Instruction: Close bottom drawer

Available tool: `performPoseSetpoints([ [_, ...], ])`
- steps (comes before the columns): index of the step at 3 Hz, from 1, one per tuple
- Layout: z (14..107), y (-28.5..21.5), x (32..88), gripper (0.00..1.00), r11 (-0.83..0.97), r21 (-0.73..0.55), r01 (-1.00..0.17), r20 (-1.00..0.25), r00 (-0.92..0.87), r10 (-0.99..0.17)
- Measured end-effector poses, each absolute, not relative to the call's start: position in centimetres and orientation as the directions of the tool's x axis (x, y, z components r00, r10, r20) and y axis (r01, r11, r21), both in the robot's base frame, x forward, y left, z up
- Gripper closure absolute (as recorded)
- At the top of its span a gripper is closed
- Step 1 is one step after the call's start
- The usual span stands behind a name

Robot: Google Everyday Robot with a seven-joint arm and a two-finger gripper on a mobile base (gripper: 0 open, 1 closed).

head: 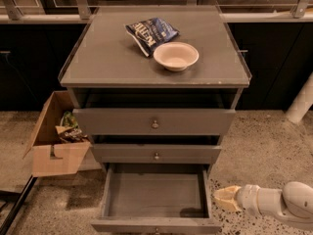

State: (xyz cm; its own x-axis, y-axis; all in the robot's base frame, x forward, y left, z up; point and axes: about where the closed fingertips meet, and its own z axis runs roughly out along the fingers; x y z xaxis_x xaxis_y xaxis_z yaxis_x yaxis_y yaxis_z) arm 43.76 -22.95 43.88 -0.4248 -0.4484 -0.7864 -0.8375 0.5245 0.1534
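Note:
The bottom drawer (155, 195) of the grey cabinet is pulled far out, its wide shallow tray empty; its front panel (156, 226) sits at the lower edge of the view. My gripper (224, 199) is low on the right, just beside the drawer's right side wall, on a white arm entering from the lower right. The middle drawer (156, 153) and the tall top drawer (154, 122) are slightly ajar, each with a small round knob.
On the cabinet top (98, 58) lie a blue chip bag (150, 33) and a cream bowl (176, 56). An open cardboard box (55, 140) with wrappers stands on the speckled floor at the left. Dark cabinets run behind.

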Motion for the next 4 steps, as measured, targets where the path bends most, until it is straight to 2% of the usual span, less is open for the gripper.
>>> performPoseSetpoints([
  [4,31.3,-26.3,42.9,1.00,0.636,0.214,-0.741,-0.743,-0.546,-0.386],
])
